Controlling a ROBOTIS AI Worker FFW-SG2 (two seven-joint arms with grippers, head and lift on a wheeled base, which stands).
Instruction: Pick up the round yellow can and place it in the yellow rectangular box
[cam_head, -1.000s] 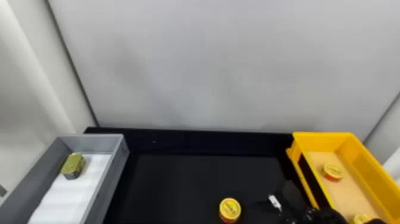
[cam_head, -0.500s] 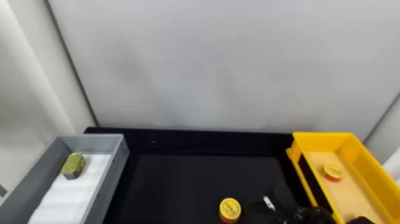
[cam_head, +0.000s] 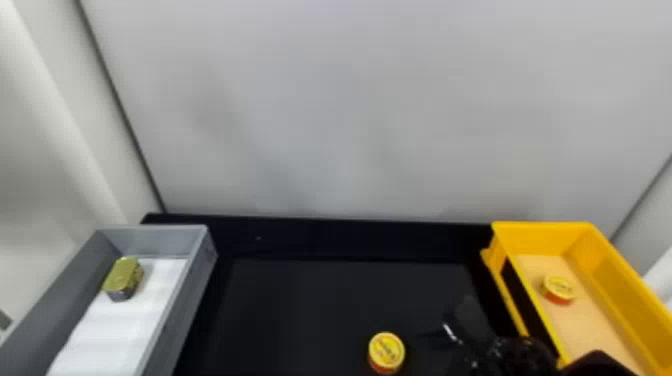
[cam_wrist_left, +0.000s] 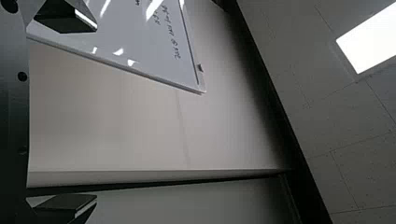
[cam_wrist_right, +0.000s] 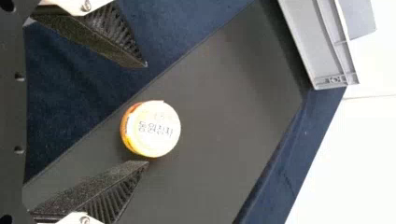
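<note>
In the head view, my right gripper (cam_head: 450, 332) is low on the right, just right of the round yellow can (cam_head: 386, 351) on the black table. The right wrist view has the right gripper (cam_wrist_right: 147, 113) open, its two fingers apart, with the yellow can (cam_wrist_right: 153, 129) just beyond their tips and nearer one of them. The yellow rectangular box (cam_head: 617, 260) stands at the right with another round can (cam_head: 558, 289) inside. My left gripper (cam_wrist_left: 77, 114) is held open away from the table, facing a wall and whiteboard, nothing between its fingers.
A grey box (cam_head: 190, 295) with a white liner stands at the left and holds a gold rectangular can (cam_head: 123, 278). The black table (cam_head: 320, 300) lies between the boxes, backed by a pale wall. In the right wrist view, the grey box (cam_wrist_right: 322, 51) is farther off.
The right gripper has shifted left toward the can on the table, and its arm now covers the second can low in the yellow box. The table's can has stayed put.
</note>
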